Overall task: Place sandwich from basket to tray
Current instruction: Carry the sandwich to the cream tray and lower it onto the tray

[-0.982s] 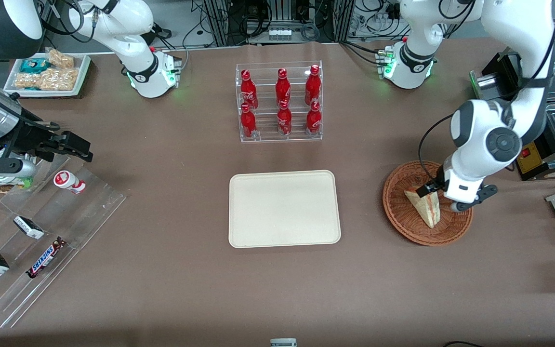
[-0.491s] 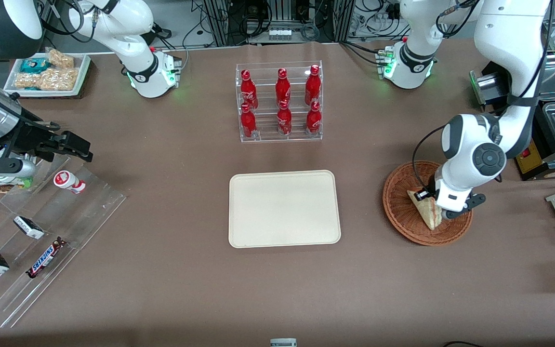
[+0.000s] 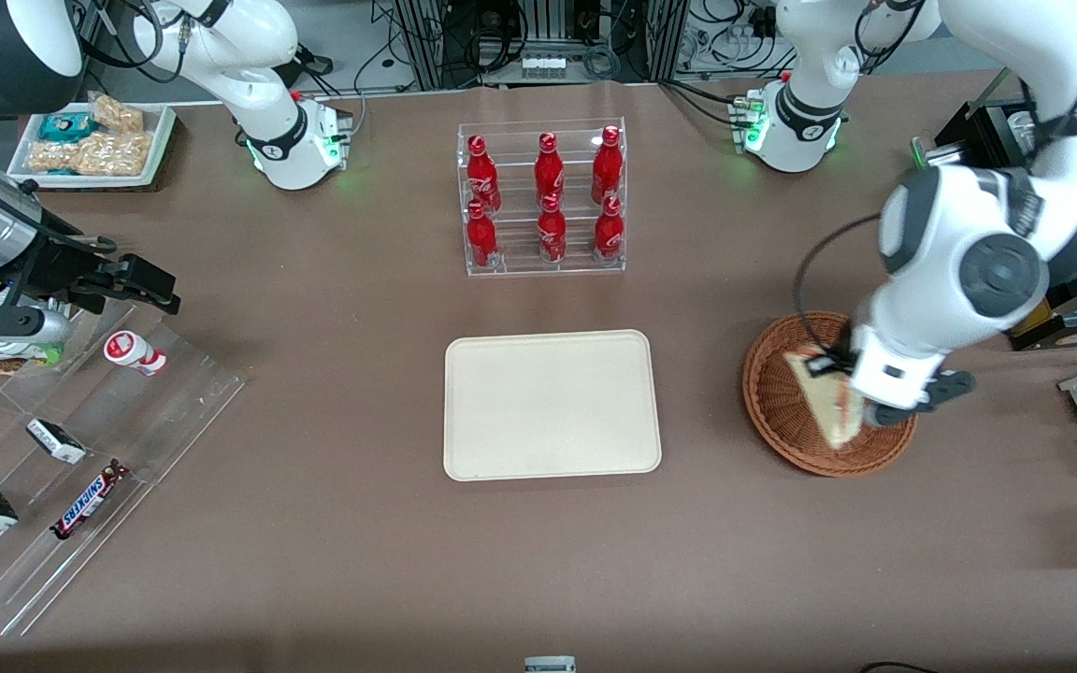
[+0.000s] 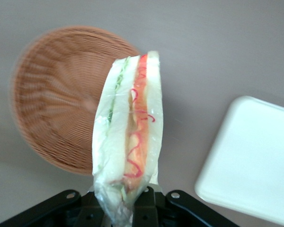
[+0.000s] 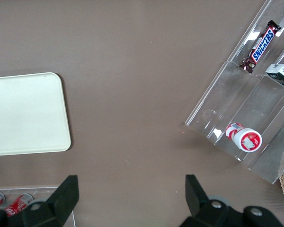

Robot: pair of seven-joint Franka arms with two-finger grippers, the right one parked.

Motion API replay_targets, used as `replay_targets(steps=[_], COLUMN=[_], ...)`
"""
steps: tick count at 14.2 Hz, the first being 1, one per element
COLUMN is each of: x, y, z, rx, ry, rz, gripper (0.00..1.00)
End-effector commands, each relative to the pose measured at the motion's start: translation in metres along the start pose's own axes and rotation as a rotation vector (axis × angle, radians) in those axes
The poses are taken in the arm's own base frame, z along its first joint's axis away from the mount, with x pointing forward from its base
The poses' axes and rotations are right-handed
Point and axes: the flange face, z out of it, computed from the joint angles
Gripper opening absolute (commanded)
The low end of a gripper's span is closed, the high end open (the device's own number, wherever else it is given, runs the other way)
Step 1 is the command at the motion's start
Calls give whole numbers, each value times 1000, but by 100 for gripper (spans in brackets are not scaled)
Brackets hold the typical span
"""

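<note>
Brown table (image 3: 333,561) spread wide, with the cream tray (image 3: 552,405) lying bare near its middle and the wicker basket (image 3: 782,411) well apart from it toward the working arm's end. Above the basket, the working arm's hand (image 4: 132,208), closed on one corner of the wrapped sandwich (image 4: 128,142), with the rest of the wedge sticking out unsupported. In the wrist view, sandwich lifted clear of the basket floor, basket (image 4: 61,94) and tray (image 4: 255,165) both showing past it below. In the front view, sandwich (image 3: 828,407) partly covered by the arm's wrist. Likely risks from here: slipping out of the thin corner grip, since the slick wrap gives little purchase; swinging or sagging during the carry toward the tray; catching the basket rim if moved sideways too low; landing on the tray's rim if let go early. Fingertips themselves hidden by the wrap, so depth of the grip hard to judge; filling layers only clear along the cut edge.
</note>
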Motion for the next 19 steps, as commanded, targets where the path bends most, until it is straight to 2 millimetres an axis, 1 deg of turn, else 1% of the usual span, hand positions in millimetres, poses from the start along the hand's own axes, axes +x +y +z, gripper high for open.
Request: replay_targets(steps=[1,2,3,4,5,7,9,10,11,12,13,14,15,16,17,18,19], x=[-52,-68,-79,-88,-98,-119,-120,-126,-133,-134,-135,-135,-131,-129,-123,-109,-100], y=[108,149,180,215,244,289,298,306,312,312,312,312,310,307,298,283,270], z=[20,32,50,63,78,120,163,184,201,211,212,204,190,167,147,117,88], rx=[-7,-8,5,-8,-21,-23,1,-6,-6,-6,-4,-12,-20,-28,-16,-11,-18], ry=[27,66,90,122,138,169,190,205,209,207,210,213,220,228,227,225,223], rz=[93,138,166,187,210,279,278,285,277,262,262,258,246,232,213,172,137], gripper=[0,0,1,1,1,1,2,2,9,45,99,100,100,100,100,100,100])
